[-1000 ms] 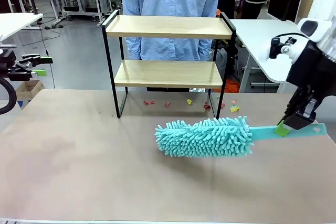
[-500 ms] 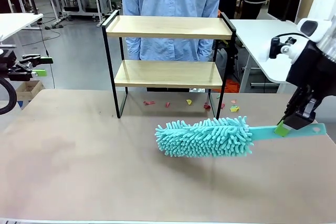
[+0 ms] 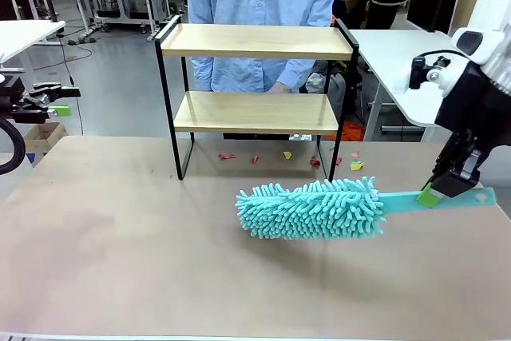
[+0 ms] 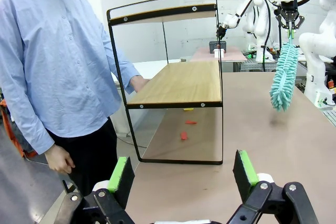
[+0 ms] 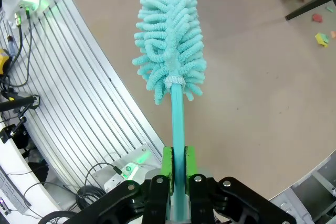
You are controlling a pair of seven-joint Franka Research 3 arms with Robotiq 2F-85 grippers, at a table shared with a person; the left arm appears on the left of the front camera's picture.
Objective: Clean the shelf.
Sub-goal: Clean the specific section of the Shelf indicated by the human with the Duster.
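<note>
Teal duster (image 3: 311,209) hangs low over the table (image 3: 120,261) at centre-right of the front view, its handle pinched in the right gripper (image 5: 178,156), well apart from the shelf (image 3: 255,41) at upper centre. Left gripper (image 4: 182,169) sits spread and empty at the bottom of its wrist view. Both boards look bare and coloured scraps (image 3: 287,155) lie on the table beneath, so the sweeping seems largely done, though fine dust can't be judged.
</note>
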